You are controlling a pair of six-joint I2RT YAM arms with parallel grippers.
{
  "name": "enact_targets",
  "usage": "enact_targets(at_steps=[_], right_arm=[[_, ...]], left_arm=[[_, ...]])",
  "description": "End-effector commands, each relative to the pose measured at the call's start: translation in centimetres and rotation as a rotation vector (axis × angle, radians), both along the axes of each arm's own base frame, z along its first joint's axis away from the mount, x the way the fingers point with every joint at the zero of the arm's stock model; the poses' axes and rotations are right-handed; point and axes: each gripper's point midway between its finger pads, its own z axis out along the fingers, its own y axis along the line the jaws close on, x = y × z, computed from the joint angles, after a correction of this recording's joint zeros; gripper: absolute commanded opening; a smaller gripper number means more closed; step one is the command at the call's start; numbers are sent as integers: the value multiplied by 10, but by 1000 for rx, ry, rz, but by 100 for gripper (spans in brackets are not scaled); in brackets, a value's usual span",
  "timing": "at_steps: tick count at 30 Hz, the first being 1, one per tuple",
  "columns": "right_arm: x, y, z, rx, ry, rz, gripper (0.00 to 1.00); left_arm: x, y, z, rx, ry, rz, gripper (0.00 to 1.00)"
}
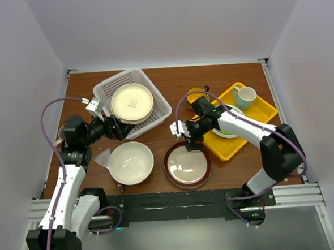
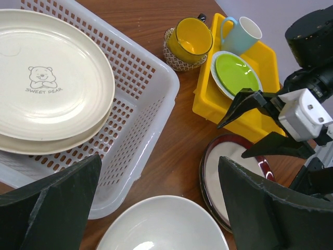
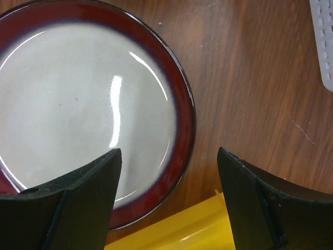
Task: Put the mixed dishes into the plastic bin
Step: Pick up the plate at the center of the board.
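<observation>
R gripper (image 3: 169, 156) sits over the far rim of the dark red-rimmed bowl (image 3: 78, 104), jaws apart w/ rim between them, nothing held. L gripper (image 1: 119, 128) is wide open and empty beside the plastic bin (image 1: 114, 80), which holds cream plates (image 1: 132, 103). Risks: glossy rim slips from a shallow pinch; outer finger snags the yellow tray (image 3: 177, 232) just beside the bowl and drags it.

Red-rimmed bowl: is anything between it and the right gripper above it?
Nothing visible. The right gripper hangs open over the bowl's far rim, one finger over the bowl, one over bare table. The yellow tray lies beside, not between.
</observation>
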Motion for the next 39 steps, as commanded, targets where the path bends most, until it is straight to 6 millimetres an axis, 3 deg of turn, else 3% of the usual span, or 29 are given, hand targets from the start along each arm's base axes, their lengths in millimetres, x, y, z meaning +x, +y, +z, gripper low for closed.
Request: enact_targets(at_steps=[1,8,14,20,21,25,29,34,39], right_arm=[[17,17,6,35,2,-31,76],[17,25,-17,4,103,-30,66],[19,29,-24,-10,155,-41,53],[19,29,-30,-39,204,-50,29],[20,30,-30,-37,202,-49,19],[18,31,-29,-34,211,-55,0],[18,32,-21,-19,204,-60,0],[19,31,5,-2,173,-71,0],[9,28,19,30,149,-39,0]], left_arm=[[5,0,12,10,-69,-15,100],[6,-1,17,4,-95,-24,100],[6,-2,18,2,-97,-27,100],[5,-2,17,1,-96,-32,100],[5,-2,18,1,-99,-31,100],[5,-2,17,0,-96,-31,100],[5,-3,17,-1,-93,-37,100],[5,-7,12,-34,-60,-55,100],[6,-11,6,-48,-30,-79,100]])
